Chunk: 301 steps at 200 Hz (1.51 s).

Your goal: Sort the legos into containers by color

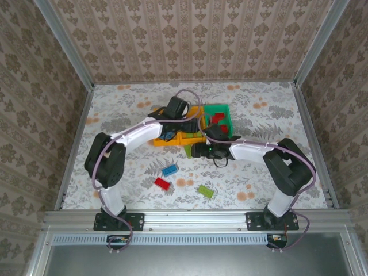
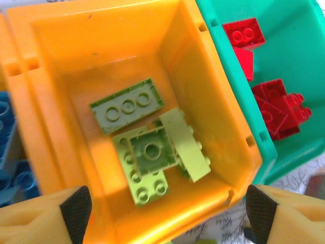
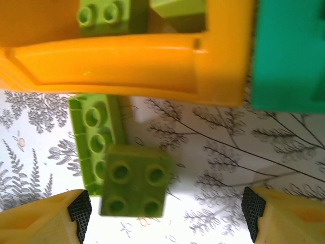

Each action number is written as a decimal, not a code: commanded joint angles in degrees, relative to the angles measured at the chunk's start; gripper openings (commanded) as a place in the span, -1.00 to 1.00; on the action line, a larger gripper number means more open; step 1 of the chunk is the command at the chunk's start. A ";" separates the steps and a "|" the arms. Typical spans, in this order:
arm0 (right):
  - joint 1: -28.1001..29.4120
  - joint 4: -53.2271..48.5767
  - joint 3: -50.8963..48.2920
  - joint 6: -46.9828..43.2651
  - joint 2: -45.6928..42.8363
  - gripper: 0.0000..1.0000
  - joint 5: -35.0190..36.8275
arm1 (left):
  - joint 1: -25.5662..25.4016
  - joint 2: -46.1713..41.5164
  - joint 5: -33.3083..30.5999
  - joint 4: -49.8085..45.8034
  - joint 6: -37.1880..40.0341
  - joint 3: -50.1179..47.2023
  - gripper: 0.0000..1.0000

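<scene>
**Both hands open at the bins, two lime bricks lying outside**

The left hand [image 2: 167, 213] is hovering over an orange-yellow bin [image 2: 45, 101] with its fingers spread wide and nothing between them. Below it, the bin is holding several lime green bricks [image 2: 147, 147]. One is a long brick lying hollow side up, another is a square one, also upturned, and others are partly buried beneath them. To the hand's right, a green bin [image 2: 294, 61] is touching the orange one and carrying a heap of red bricks [image 2: 277, 107]. Past the orange bin's left wall, blurred blue bricks [image 2: 10, 168] are showing.

The right hand [image 3: 166, 211] is also keeping its fingers wide apart and gripping nothing. Just ahead of it, two more lime bricks are lying on the flowered desk [image 3: 228, 168]. The long lime brick [image 3: 94, 142] is lying upturned with one end at the bin's wall. The square four-stud brick [image 3: 134, 180] is overlapping its edge, nearer the left finger. That wall is standing between this hand and the bin's inside.

From above, both arms are covering much of the bins. Behind the hands, toward the arm bases, a blue brick [image 1: 169, 170], a red brick [image 1: 162, 183] and a lime brick [image 1: 204, 191] are sitting loose, well apart from the bins.
</scene>
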 commanded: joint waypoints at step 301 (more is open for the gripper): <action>-6.06 -12.93 30.93 -7.66 10.76 -0.09 4.10 | -8.70 -15.75 -8.99 -4.10 -6.91 -22.79 0.78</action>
